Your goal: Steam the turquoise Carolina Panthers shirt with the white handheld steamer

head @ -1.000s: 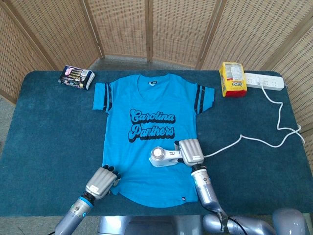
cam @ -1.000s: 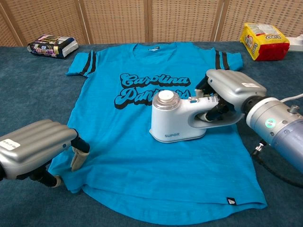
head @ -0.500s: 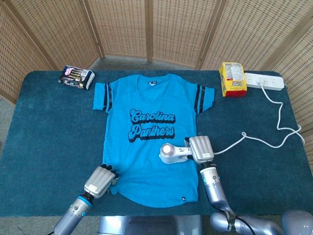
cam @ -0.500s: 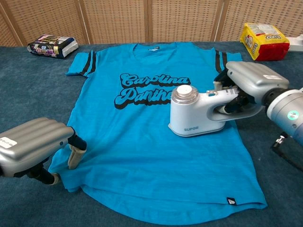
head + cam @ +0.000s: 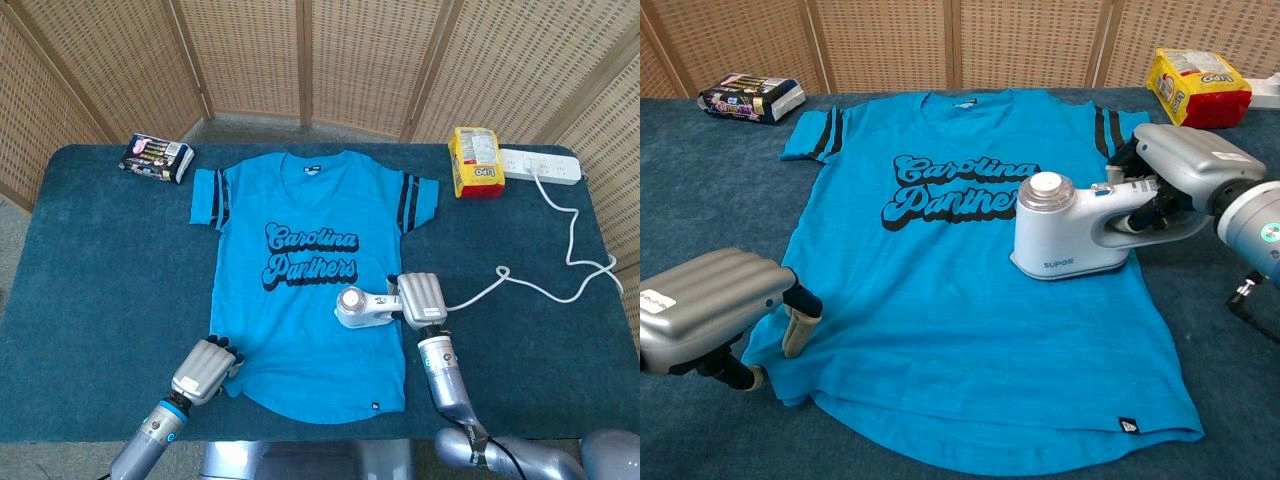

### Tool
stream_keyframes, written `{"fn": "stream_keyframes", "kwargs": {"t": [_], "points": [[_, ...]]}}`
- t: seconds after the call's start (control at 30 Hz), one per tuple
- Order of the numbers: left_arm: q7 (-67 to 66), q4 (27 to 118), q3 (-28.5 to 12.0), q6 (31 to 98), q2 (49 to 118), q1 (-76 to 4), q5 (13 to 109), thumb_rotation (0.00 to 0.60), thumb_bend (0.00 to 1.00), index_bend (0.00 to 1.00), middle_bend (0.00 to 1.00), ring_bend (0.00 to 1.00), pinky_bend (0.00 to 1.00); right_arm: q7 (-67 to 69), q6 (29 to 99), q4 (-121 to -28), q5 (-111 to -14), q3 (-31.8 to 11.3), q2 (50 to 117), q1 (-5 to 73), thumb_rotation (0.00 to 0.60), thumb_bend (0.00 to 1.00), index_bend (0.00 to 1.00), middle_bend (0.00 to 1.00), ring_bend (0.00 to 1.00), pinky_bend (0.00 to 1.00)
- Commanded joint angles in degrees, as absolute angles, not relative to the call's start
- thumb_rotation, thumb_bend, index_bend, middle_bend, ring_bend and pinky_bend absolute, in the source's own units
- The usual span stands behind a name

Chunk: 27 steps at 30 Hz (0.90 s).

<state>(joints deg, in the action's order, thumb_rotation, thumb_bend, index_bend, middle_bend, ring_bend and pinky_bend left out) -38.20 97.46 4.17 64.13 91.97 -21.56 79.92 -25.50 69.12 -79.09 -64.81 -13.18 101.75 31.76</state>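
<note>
The turquoise Carolina Panthers shirt [image 5: 300, 330] [image 5: 940, 310] lies flat on the dark blue table, collar away from me. My right hand [image 5: 421, 299] [image 5: 1185, 165] grips the handle of the white handheld steamer [image 5: 357, 308] [image 5: 1065, 230], which rests on the shirt's right side just below the lettering. My left hand [image 5: 205, 369] [image 5: 710, 305] sits at the shirt's lower left hem, its thumb pressing the hem corner; whether it pinches the fabric is unclear.
A white power strip [image 5: 541, 165] sits at the back right, its cord [image 5: 560, 270] looping across the table toward the steamer. A yellow snack bag [image 5: 474, 162] [image 5: 1198, 86] stands beside it. A dark packet [image 5: 156, 157] [image 5: 750, 96] lies at the back left. Wicker screens stand behind the table.
My right hand has slid the steamer to the right and slightly away across the shirt, from its lower middle to its right side. The left hand has stayed at the hem.
</note>
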Motion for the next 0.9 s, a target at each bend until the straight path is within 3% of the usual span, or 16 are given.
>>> {"fn": "stream_keyframes", "kwargs": {"t": [0.03,0.57,0.9], "points": [[-38.2,97.5,4.1,64.1,92.0,-21.6,79.9,0.600,0.31,0.63,0.56,0.39,0.39,-25.9,68.6,-78.6,-64.6,-13.4,102.7,32.4,0.599,0.31,0.72,0.74,0.77,0.71],[-37.3,96.9,4.4,64.1,92.5,-21.8,79.9,0.600,0.31,0.63,0.56,0.39,0.39,-28.8,68.2,-77.2,-65.4,-13.7,108.4,35.2,0.600,0.31,0.72,0.74,0.77,0.71],[-37.3,96.9,4.6,64.5,92.4,-21.8,80.1,0.598,0.31,0.63,0.56,0.39,0.39,-27.9,69.8,-76.8,-67.2,-12.9,107.9,34.4,0.600,0.31,0.72,0.74,0.77,0.71]]}}
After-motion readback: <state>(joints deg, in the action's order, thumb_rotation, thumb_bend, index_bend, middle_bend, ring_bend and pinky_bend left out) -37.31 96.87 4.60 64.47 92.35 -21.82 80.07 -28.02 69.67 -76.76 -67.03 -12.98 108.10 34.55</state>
